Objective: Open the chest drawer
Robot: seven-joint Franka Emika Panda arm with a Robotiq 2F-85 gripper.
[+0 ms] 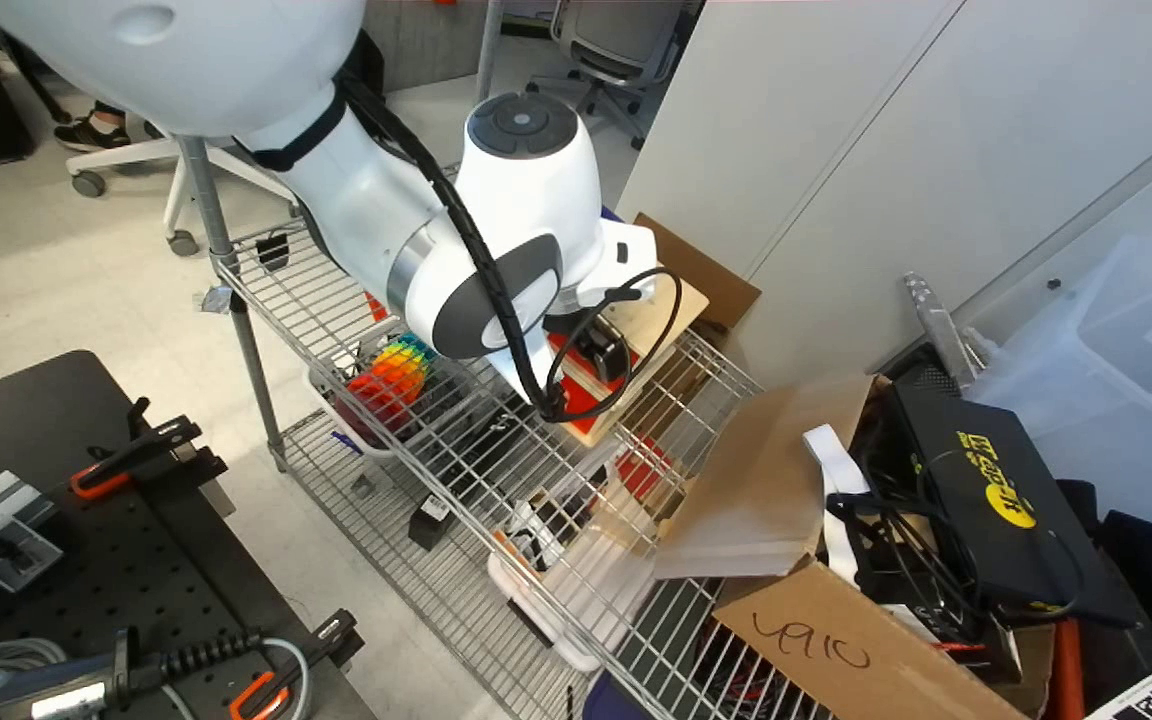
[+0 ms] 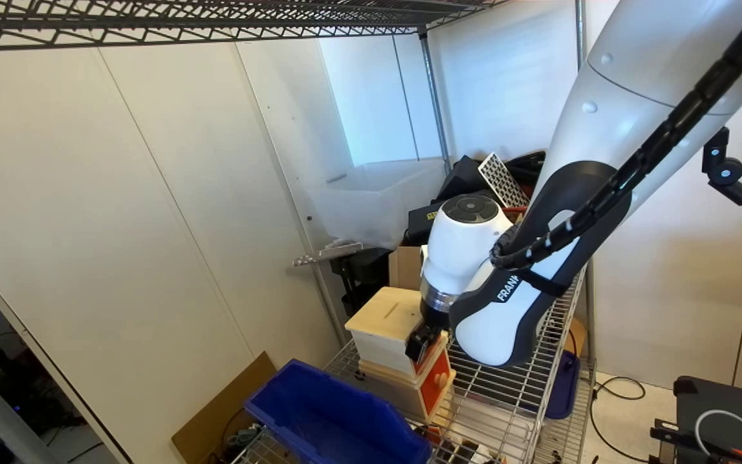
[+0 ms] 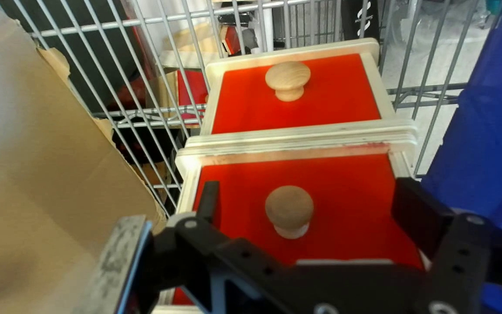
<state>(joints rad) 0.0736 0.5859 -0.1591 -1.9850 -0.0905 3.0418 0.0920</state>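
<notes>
The chest (image 2: 380,308) is a small plywood box with two stacked red drawer fronts on a wire shelf; both exterior views show it partly covered by the arm. Seen from the wrist, the upper red front (image 3: 342,205) fills the space beyond my gripper (image 3: 310,196), and its round wooden knob (image 3: 289,209) lies between the open fingers, nearer the left one, with no visible contact. The lower front (image 3: 338,93), with its own knob (image 3: 288,78), appears farther off. Both fronts sit inside their plywood frames. In an exterior view the gripper (image 2: 424,345) is beside the upper drawer.
A blue bin (image 2: 339,419) stands close to one side of the chest and edges the wrist view on the right. Opposite it, a cardboard flap (image 3: 59,165) comes near the gripper, part of a loaded cardboard box (image 1: 836,640). Wire shelf bars (image 3: 164,18) run underneath.
</notes>
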